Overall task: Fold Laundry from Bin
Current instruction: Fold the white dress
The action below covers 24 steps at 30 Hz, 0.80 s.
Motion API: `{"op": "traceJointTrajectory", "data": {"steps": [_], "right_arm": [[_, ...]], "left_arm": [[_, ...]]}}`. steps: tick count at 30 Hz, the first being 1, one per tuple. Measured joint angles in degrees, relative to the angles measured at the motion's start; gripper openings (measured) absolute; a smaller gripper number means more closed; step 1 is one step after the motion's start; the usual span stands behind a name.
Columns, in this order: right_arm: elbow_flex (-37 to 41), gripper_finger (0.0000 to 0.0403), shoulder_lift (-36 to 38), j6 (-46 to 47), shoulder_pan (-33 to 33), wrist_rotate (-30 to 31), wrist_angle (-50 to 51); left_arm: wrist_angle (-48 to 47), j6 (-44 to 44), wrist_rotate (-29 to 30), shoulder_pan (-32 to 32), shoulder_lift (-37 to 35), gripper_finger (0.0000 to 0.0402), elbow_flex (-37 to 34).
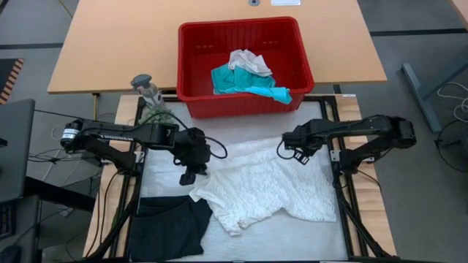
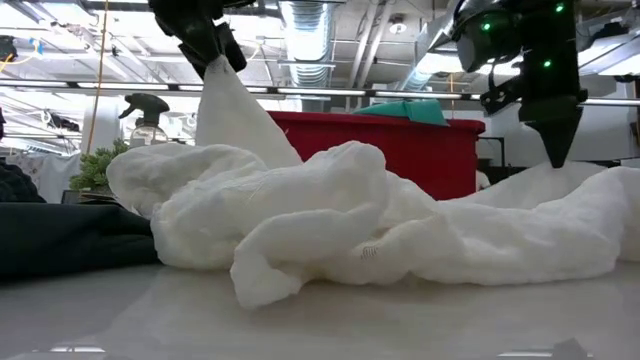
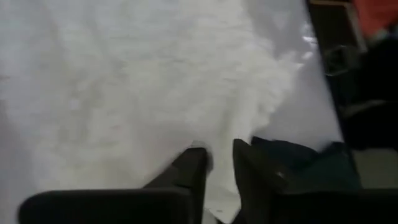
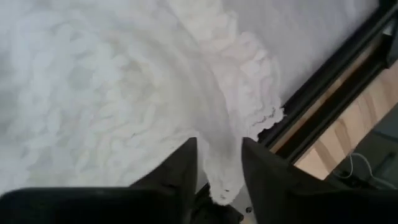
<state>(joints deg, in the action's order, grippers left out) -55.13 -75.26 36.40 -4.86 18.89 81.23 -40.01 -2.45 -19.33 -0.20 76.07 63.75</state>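
Both jaws on white laundry

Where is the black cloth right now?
In the high view, the black cloth lies flat at the table's near left corner, beside the white lacy garment and below the left end effector.

Both arms are matte black, built of jointed tubular links with blocky housings at the joints. The left arm carries a small white label near its base and loops of thin black cable along its links. The right arm has similar black cabling near its wrist, and green indicator lights glow on its housing in the low view. Each gripper has flat, dark fingers.
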Motion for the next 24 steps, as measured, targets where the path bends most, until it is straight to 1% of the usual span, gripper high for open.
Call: {"op": "traceJointTrajectory", "data": {"steps": [3,7,11,15,19,24], "right_arm": [[0.00,0.0183,0.00,-0.76,3.16,-1.11,1.33],[0.00,0.0192,0.00,-0.89,7.75,-1.65,3.40],[0.00,0.0193,0.00,0.03,11.17,-1.51,3.92],[0.00,0.0193,0.00,1.54,13.31,-1.22,2.94],[0.00,0.0193,0.00,-1.05,16.56,-0.93,-3.06],[0.00,0.0194,0.00,-7.69,20.41,-0.95,-19.37]], "left_arm": [[-0.91,2.09,-2.32,-1.65,0.00,0.0110,0.00],[-2.38,1.85,-1.79,-3.36,0.00,0.0145,0.00],[-2.56,0.91,0.79,-3.67,0.00,0.0163,0.00],[-2.79,1.49,3.11,-3.63,-0.02,0.0166,0.00],[-3.00,3.25,3.24,-3.62,-0.30,0.0167,0.00],[-3.95,3.52,5.46,-3.62,-0.39,0.0167,0.00]]}}
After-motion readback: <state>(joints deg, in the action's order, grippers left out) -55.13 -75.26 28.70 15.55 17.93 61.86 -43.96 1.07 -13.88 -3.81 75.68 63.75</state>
